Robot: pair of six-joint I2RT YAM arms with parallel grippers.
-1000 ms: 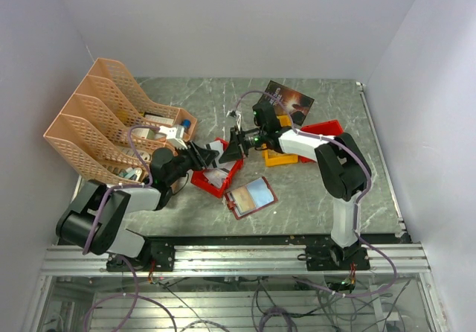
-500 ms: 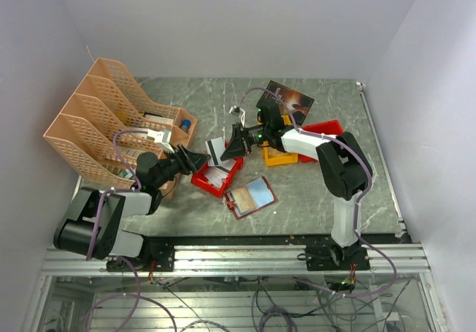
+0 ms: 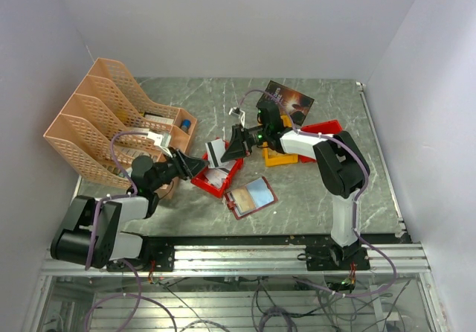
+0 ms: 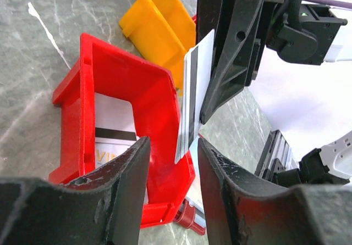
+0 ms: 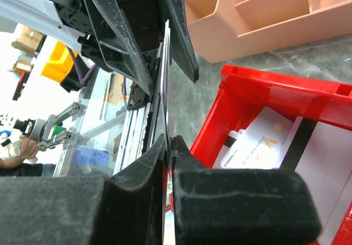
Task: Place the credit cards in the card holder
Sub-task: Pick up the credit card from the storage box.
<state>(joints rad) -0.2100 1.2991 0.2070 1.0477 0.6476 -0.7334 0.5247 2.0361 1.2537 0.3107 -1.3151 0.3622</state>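
Note:
My right gripper (image 3: 227, 149) is shut on one whitish credit card (image 3: 216, 152), held on edge above the small red bin (image 3: 218, 174). In the right wrist view the card (image 5: 166, 63) runs edge-on up from the gripper (image 5: 169, 143). My left gripper (image 3: 195, 167) stands open just left of it, touching nothing; its view shows the card (image 4: 192, 91) beyond the gripper (image 4: 170, 162). More credit cards (image 5: 264, 140) lie in the red bin (image 4: 143, 91). The card holder (image 3: 251, 196) lies open on the table in front of the bin.
A peach file organizer (image 3: 104, 123) fills the left side. A yellow bin (image 3: 279, 157) and a second red bin (image 3: 323, 131) sit under the right arm. A dark booklet (image 3: 290, 101) lies at the back.
My left gripper has drawn back to the left, away from the right gripper, and its jaws stand apart. The card stays in the right gripper, which has barely moved.

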